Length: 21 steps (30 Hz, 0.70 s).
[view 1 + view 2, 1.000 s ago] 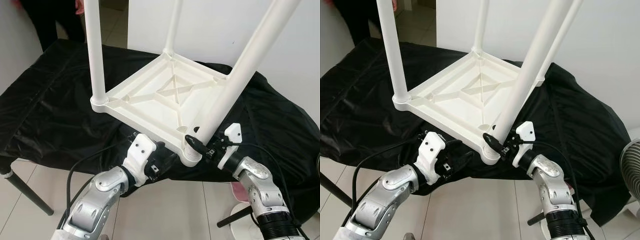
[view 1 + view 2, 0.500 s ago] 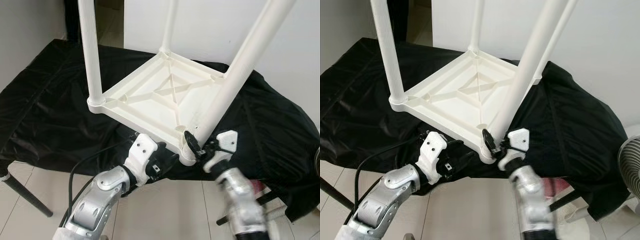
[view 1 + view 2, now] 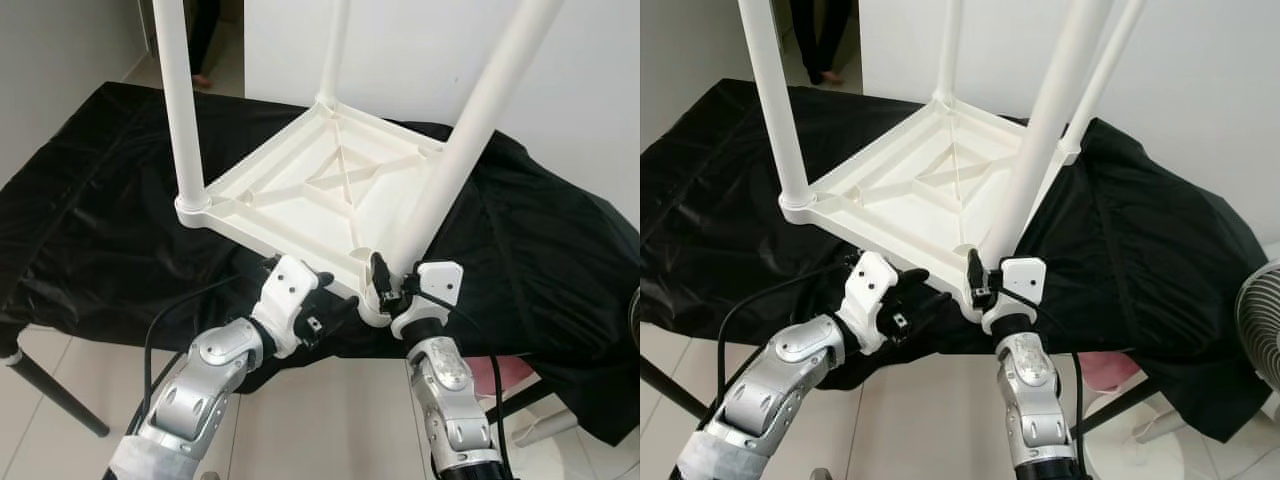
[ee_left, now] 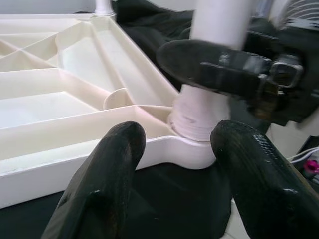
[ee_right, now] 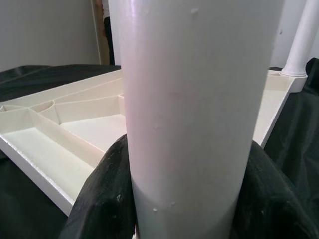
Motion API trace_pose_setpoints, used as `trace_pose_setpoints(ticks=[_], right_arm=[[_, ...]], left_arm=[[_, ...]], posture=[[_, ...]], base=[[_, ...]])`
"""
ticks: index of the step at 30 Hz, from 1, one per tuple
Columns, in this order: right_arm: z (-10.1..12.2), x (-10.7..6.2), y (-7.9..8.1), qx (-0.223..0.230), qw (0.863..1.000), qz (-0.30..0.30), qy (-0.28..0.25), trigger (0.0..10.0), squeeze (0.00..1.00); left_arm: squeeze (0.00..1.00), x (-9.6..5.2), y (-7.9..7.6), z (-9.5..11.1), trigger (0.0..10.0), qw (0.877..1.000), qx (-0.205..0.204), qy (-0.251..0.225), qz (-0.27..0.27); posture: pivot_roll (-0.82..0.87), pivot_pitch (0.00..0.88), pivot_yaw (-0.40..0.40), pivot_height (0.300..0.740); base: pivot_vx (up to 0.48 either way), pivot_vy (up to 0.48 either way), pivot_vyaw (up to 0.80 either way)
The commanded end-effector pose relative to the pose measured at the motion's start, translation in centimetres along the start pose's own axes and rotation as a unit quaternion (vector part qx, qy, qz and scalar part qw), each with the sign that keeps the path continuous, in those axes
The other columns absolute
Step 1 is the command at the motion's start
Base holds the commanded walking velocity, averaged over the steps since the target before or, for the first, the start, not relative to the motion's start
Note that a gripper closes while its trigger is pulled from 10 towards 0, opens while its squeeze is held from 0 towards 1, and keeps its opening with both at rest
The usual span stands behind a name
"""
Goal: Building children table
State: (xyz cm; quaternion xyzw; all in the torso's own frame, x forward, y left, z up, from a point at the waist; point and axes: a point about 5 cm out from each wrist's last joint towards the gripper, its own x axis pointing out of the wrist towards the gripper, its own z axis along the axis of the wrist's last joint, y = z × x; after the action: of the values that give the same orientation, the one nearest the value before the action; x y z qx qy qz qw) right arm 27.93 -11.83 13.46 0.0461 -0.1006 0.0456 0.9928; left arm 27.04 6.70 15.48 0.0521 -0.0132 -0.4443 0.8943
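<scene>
A white children's table [image 3: 320,190] lies upside down on a black cloth [image 3: 90,200], several white legs pointing up. My right gripper [image 3: 385,285] is shut on the near leg [image 3: 455,150] just above its socket at the front corner. In the right wrist view that leg [image 5: 194,109] stands between the black fingers [image 5: 104,194], which hug both its sides. My left gripper [image 3: 330,305] is open, low at the table's front rim, just left of that corner. In the left wrist view its fingers [image 4: 107,174] stand apart before the rim [image 4: 75,154] and the leg socket [image 4: 199,124].
The cloth covers a larger table with dark legs [image 3: 55,395] on a tiled floor. A person's legs [image 3: 820,40] stand at the back left. A fan [image 3: 1262,330] is at the right edge, something pink [image 3: 1100,370] under the cloth's right side. A white wall rises behind.
My right forearm has swung in to the left and now stands more upright under its gripper, which keeps hold of the leg. The left gripper has edged toward the rim.
</scene>
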Motion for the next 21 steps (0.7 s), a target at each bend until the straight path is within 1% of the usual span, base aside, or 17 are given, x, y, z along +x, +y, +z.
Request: trace_pose_setpoints(ticks=[1,2,3,6,8,10,11,13,15,17,18,20,21], right_arm=[[-1.9,-0.5,-1.2,0.004,0.998,-0.05,0.047,10.0,0.59],[-1.9,-0.5,-1.2,0.004,0.998,-0.05,0.047,10.0,0.59],[-1.7,-0.1,-1.3,0.008,0.997,-0.058,0.041,10.0,1.0],[-1.3,0.4,-1.4,0.006,0.998,-0.061,0.026,10.0,1.0],[-0.9,0.8,-1.6,0.009,0.998,-0.053,0.016,10.0,1.0],[-0.8,1.0,-1.5,0.006,0.999,-0.042,0.011,10.0,1.0],[-0.9,1.0,-1.4,0.007,0.999,-0.038,0.011,10.0,1.0],[-0.9,1.0,-1.3,0.008,0.999,-0.034,0.012,10.0,1.0],[-0.9,1.0,-1.1,0.007,1.0,-0.021,0.011,10.0,1.0],[-0.9,1.1,-1.0,0.006,1.0,-0.019,0.01,10.0,1.0],[-0.8,1.2,-0.9,0.005,1.0,-0.007,0.007,10.0,0.0],[-0.6,1.3,-0.8,0.01,1.0,0.023,0.001,10.0,0.0],[-0.7,1.4,-0.8,0.012,1.0,0.027,0.0,10.0,0.0]], left_arm=[[0.0,0.5,0.6,0.2,10.0,0.999,-0.003,-0.005,0.034],[0.0,0.5,0.6,0.2,10.0,0.999,-0.003,-0.005,0.034],[0.0,0.8,0.8,0.3,10.0,0.999,-0.003,-0.006,0.038],[0.0,1.3,0.9,0.2,10.0,0.999,0.0,-0.006,0.043],[0.0,1.7,1.0,0.3,10.0,0.999,0.01,-0.003,0.05],[0.0,2.1,1.2,0.7,10.0,0.999,0.006,-0.008,0.051],[0.0,2.2,1.1,0.7,10.0,0.999,0.0,-0.013,0.049],[0.0,2.2,1.2,0.7,10.0,0.999,0.003,-0.015,0.049],[0.0,2.1,1.2,0.3,10.0,0.999,0.017,-0.01,0.05],[0.0,2.1,1.2,0.2,10.0,0.998,0.021,-0.008,0.05],[0.0,2.1,1.3,0.2,10.0,0.998,0.024,-0.009,0.055],[0.0,2.2,1.4,0.4,10.0,0.998,0.023,-0.019,0.055],[0.0,2.2,1.4,0.4,10.0,0.998,0.021,-0.02,0.052]], posture=[[0.0,0.071,-0.052,0.74],[0.0,0.071,-0.052,0.74],[-0.01,0.059,-0.051,0.74],[-0.02,0.049,-0.047,0.74],[-0.01,0.043,-0.044,0.74],[-0.01,0.044,-0.054,0.74],[-0.01,0.041,-0.058,0.74],[-0.01,0.038,-0.062,0.74],[0.0,0.032,-0.078,0.74],[0.0,0.032,-0.078,0.74],[0.0,0.029,-0.088,0.74],[0.0,0.027,-0.092,0.74],[0.01,0.026,-0.096,0.74]], base=[[0.0,0.0,0.0],[0.0,0.0,0.0],[0.0,0.0,0.0],[0.0,0.0,0.0],[0.0,0.0,0.0],[0.0,0.0,0.0],[0.0,0.0,0.0],[0.0,0.0,0.0],[0.0,0.0,0.0],[0.0,0.0,0.0],[0.0,0.0,0.0],[0.0,0.0,0.0],[0.0,0.0,0.0]])
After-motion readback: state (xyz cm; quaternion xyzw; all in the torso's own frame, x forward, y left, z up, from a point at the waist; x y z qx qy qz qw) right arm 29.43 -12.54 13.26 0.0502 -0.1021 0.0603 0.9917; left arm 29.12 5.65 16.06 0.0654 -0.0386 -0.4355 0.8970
